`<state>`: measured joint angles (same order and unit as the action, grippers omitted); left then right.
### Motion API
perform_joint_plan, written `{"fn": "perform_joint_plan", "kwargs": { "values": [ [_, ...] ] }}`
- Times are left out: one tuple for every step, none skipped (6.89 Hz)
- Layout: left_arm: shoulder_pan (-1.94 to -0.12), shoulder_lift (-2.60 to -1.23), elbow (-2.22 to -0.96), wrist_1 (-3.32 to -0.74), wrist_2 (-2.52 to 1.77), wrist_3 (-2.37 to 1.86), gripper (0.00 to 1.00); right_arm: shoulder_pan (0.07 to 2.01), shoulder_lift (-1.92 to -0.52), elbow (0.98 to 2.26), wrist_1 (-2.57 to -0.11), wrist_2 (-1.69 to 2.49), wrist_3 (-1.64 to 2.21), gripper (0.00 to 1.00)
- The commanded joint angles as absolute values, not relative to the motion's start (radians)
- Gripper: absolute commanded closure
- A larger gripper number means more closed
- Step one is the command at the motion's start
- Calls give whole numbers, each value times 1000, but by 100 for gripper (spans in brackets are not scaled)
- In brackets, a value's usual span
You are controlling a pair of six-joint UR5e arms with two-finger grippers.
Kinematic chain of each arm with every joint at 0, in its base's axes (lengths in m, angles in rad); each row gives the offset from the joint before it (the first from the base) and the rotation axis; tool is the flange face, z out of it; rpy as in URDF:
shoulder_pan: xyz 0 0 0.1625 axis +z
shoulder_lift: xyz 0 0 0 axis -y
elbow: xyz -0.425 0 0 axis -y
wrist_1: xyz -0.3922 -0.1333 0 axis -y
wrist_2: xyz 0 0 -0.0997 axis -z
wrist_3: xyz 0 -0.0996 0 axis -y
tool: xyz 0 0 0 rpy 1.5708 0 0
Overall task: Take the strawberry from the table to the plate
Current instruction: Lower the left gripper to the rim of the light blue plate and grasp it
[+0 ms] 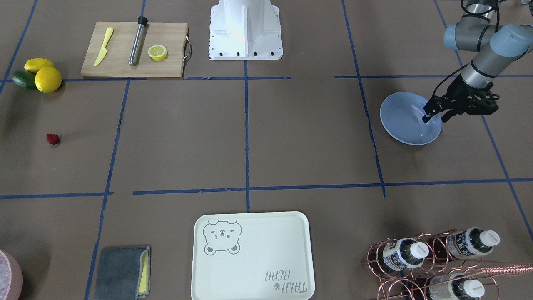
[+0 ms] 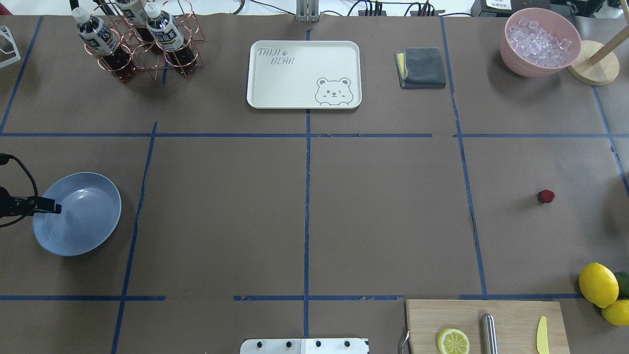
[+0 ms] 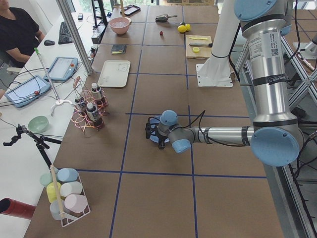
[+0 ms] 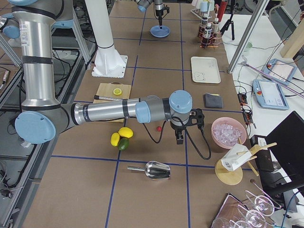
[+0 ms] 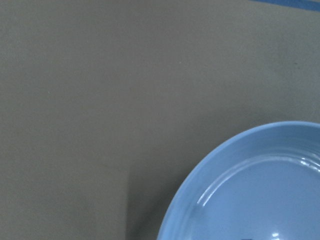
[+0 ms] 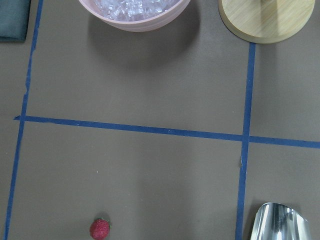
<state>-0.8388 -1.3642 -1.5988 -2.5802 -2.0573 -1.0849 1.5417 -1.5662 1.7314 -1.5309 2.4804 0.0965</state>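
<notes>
The strawberry (image 1: 52,138) (image 2: 546,196), a small dark-red berry, lies alone on the brown table (image 2: 383,216), far over on the robot's right side. It also shows low in the right wrist view, strawberry (image 6: 99,229). The light-blue plate (image 1: 399,112) (image 2: 93,231) (image 5: 260,200) rests at the opposite end. Over the plate's outer rim hangs my left gripper (image 1: 434,120) (image 2: 51,207), open and holding nothing. My right gripper (image 4: 180,137) appears only in the exterior right view, hovering a little beyond the strawberry (image 4: 158,128); it is open.
Two lemons (image 2: 598,284) and an avocado (image 1: 23,79) sit near the strawberry's side. A cutting board (image 1: 133,50) carries a lemon half, knife and metal rod. A cream bear tray (image 2: 303,73), bottle rack (image 2: 137,39), grey cloth (image 2: 421,67), ice bowl (image 2: 539,42) and metal scoop (image 4: 154,170) stand around.
</notes>
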Motion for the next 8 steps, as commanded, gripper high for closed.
{"fn": "perform_joint_plan", "kwargs": {
  "values": [
    [-841, -1347, -1601, -2580, -2056, -1075, 69, 1542, -1566, 1736, -1531, 2480, 106, 0],
    [-842, -1345, -1605, -2582, -2057, -1075, 91, 1542, -1566, 1736, -1531, 2480, 106, 0],
    [-844, -1326, -1638, -2582, -2057, -1075, 100, 1542, -1566, 1736, -1531, 2480, 106, 0],
    [-850, -1310, -1664, -2582, -2063, -1075, 100, 1542, -1566, 1736, -1531, 2480, 107, 0],
    [-860, -1293, -1710, -2577, -2094, -1075, 100, 1542, -1566, 1736, -1531, 2480, 106, 0],
    [-886, -1279, -1768, -2573, -2179, -1075, 100, 1542, -1566, 1738, -1529, 2480, 113, 0],
    [-988, -1291, -1770, -2565, -2241, -1075, 100, 1542, -1565, 1740, -1528, 2480, 118, 0],
    [-999, -1390, -1773, -2469, -2238, -1084, 100, 1522, -1563, 1749, -1526, 2479, 141, 0]
  ]
}}
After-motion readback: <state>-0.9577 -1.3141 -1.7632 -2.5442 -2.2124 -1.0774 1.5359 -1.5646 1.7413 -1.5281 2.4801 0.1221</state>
